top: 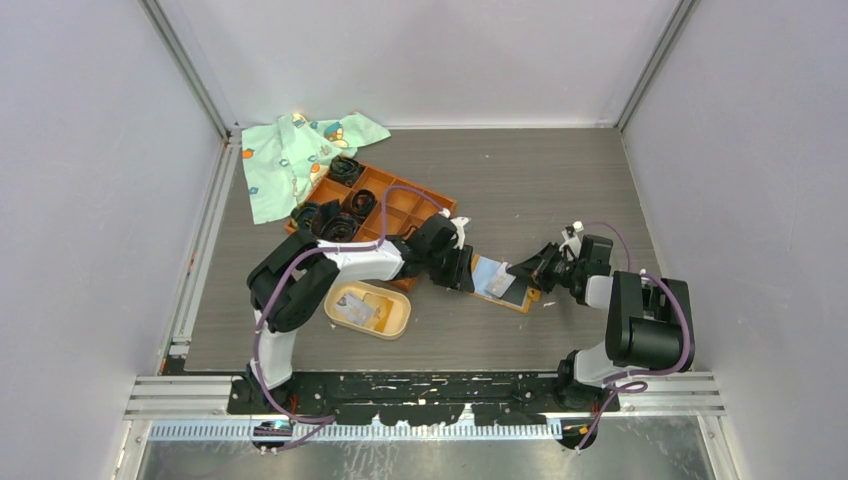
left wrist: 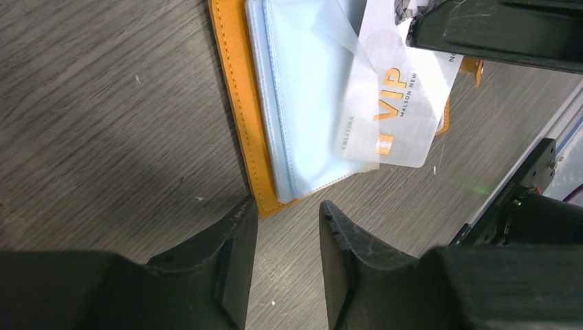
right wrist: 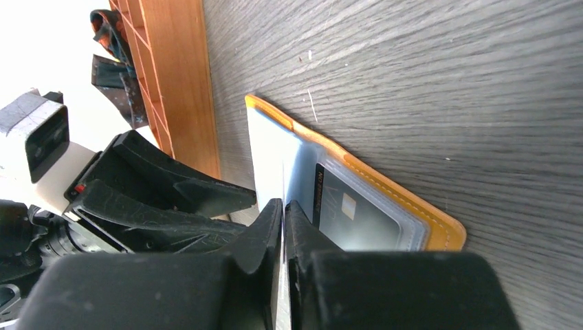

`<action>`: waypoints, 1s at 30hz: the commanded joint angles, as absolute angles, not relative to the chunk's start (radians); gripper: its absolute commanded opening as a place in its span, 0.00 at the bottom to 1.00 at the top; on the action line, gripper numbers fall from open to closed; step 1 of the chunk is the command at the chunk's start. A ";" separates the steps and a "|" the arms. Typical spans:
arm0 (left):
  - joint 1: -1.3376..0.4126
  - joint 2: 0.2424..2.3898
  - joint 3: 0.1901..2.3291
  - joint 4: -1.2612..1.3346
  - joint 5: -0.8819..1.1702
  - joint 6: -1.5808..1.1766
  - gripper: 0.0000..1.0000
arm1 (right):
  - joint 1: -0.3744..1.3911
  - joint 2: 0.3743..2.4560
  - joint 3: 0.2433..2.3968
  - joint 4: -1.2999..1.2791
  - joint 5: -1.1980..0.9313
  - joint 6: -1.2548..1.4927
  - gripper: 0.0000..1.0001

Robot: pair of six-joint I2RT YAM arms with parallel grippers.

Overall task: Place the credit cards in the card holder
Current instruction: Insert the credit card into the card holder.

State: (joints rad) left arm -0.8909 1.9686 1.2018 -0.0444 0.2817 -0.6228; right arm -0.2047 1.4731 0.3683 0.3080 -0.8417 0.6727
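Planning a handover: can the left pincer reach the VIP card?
Probably yes: left pincer hangs open near the wallet, the VIP card juts from its sleeve; right pincer covers only one end.

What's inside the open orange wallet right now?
Clear blue sleeves and a silver VIP card, partly under a sleeve flap. Another card in the sleeves beneath is visible.

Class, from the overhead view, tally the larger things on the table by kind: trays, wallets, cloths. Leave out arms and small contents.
Trays: 2 (orange grid tray, beige oval tray)
Wallets: 1 (orange wallet)
Cloths: 1 (green cloth)
Total: 4
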 commanded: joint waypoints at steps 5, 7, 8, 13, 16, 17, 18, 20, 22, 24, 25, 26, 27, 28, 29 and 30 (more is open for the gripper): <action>-0.895 1.980 1.222 -0.011 0.308 -0.635 0.39 | -0.201 1.509 0.481 0.073 -0.855 0.554 0.16; -0.894 1.980 1.229 -0.016 0.308 -0.633 0.39 | -0.201 1.517 0.487 0.053 -0.855 0.552 0.17; -0.893 1.981 1.232 -0.019 0.308 -0.632 0.39 | -0.201 1.521 0.490 0.046 -0.850 0.553 0.18; -0.893 1.993 1.256 -0.033 0.316 -0.625 0.39 | -0.196 1.579 0.525 0.027 -0.874 0.537 0.18; -0.893 2.002 1.268 -0.039 0.321 -0.621 0.39 | -0.185 1.608 0.547 0.018 -0.888 0.526 0.19; -0.893 2.004 1.271 -0.041 0.320 -0.621 0.39 | -0.182 1.617 0.555 0.018 -0.891 0.526 0.19; -0.893 2.006 1.273 -0.043 0.321 -0.619 0.39 | -0.178 1.627 0.564 0.018 -0.895 0.526 0.19; -0.894 2.008 1.277 -0.045 0.322 -0.617 0.39 | -0.174 1.650 0.582 0.008 -0.904 0.521 0.19; -0.894 2.011 1.280 -0.047 0.322 -0.616 0.39 | -0.167 1.679 0.605 -0.024 -0.914 0.508 0.19; -0.892 2.012 1.285 -0.051 0.322 -0.615 0.39 | -0.159 1.696 0.626 -0.057 -0.921 0.492 0.19; -0.891 2.014 1.288 -0.052 0.322 -0.614 0.39 | -0.154 1.704 0.635 -0.067 -0.924 0.485 0.19; -0.891 2.015 1.290 -0.053 0.322 -0.614 0.39 | -0.150 1.708 0.643 -0.072 -0.926 0.483 0.19; -0.890 2.017 1.292 -0.055 0.322 -0.614 0.39 | -0.145 1.714 0.652 -0.078 -0.927 0.479 0.19; -0.889 2.019 1.294 -0.055 0.323 -0.614 0.39 | -0.140 1.717 0.662 -0.084 -0.930 0.473 0.20; -0.889 2.020 1.295 -0.055 0.324 -0.614 0.39 | -0.136 1.723 0.671 -0.093 -0.931 0.469 0.20; -0.887 2.020 1.296 -0.055 0.325 -0.614 0.39 | -0.133 1.729 0.681 -0.102 -0.931 0.462 0.21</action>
State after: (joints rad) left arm -0.8898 2.0068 1.2575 -0.0654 0.3042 -0.6235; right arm -0.1539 1.7138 0.6323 -0.0502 -0.9112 0.5056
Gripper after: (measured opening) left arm 0.389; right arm 0.201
